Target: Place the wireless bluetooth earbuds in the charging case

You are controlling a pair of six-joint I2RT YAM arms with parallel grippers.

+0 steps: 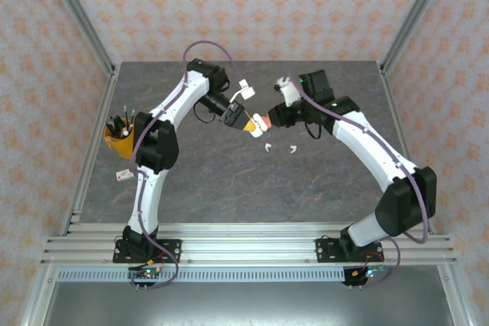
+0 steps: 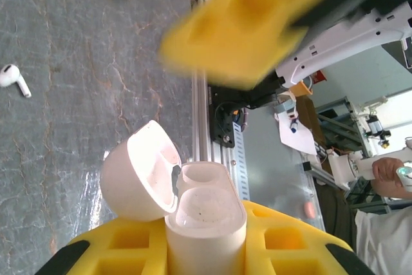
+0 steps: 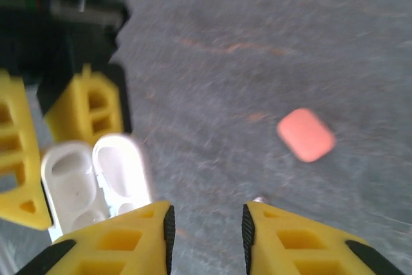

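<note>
My left gripper point(image 1: 246, 121) is shut on a white charging case point(image 2: 205, 223), which stands between its yellow fingers point(image 2: 293, 244). The case's lid point(image 2: 138, 170) is swung open to the left and both wells look empty. Two white earbuds point(image 1: 268, 146) point(image 1: 293, 149) lie on the table just in front of the grippers; one earbud point(image 2: 13, 79) lies at the far left of the left wrist view. My right gripper point(image 3: 207, 223) is open, hovering beside the open case point(image 3: 96, 175) with nothing between its pads. The salmon-pink block is in view.
A small salmon-pink block point(image 3: 306, 134) lies on the grey table point(image 1: 229, 181) between the grippers point(image 1: 263, 122). An orange cup of pens point(image 1: 120, 135) stands at the left edge, with a small tag point(image 1: 122, 175) near it.
</note>
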